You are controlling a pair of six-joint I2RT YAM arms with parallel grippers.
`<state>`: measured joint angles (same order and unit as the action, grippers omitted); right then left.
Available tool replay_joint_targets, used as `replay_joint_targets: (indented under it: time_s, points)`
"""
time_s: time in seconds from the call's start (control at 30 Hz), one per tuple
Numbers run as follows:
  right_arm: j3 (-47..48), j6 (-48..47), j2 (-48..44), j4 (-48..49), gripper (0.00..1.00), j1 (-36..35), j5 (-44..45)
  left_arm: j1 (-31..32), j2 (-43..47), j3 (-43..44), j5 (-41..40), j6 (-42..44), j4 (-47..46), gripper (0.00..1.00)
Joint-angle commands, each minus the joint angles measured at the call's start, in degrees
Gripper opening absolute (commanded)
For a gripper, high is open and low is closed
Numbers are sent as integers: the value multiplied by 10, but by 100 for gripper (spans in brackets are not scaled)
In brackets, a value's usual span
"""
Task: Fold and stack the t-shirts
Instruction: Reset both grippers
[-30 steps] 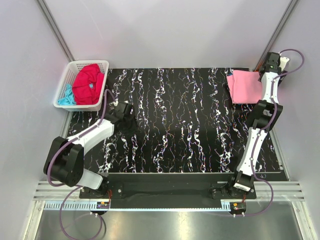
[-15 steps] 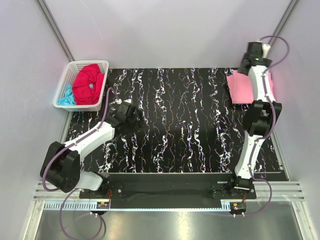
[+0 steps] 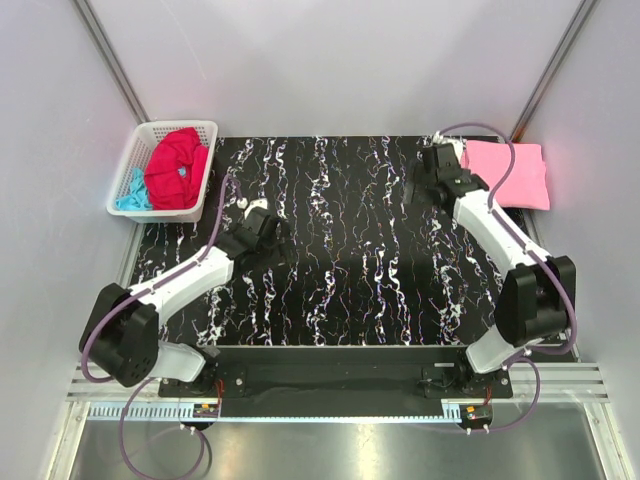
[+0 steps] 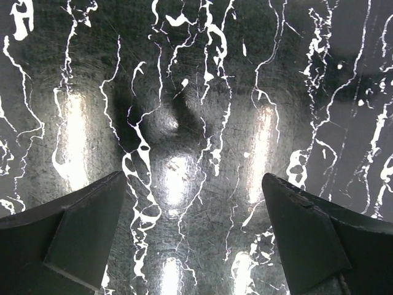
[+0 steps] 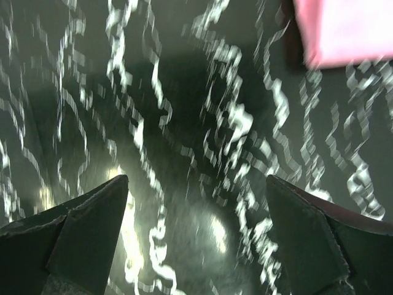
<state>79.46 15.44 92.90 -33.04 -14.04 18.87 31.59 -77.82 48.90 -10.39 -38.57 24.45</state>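
Spreading its fingers [image 4: 80, 233] wide, the left gripper [image 4: 192, 179] hangs over the black marbled table [image 3: 350, 250] with nothing between them. The right gripper [image 5: 196, 179] is splayed just as far (its view is blurred) and grips nothing either. The folded light pink t-shirt [image 5: 344, 31] lies flat ahead of its fingertips and off to their right, apart from them. Ahead of and to the left of the left fingers, the white basket [image 3: 150, 128] holds the crumpled crimson t-shirt [image 3: 175, 165], with the pale aqua t-shirt [image 3: 130, 192] beside it.
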Motion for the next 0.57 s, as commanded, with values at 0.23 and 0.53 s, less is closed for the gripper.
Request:
replay_joint_targets:
  time_s: [0.23,0.53]
  points:
    - [-151,76,-125,38,100,-63,-40,18,-31,59,-96,13,-12,99]
    - [-212,99,-132,66,100,-99,-27,26,-34,85,-101,16,12,99]
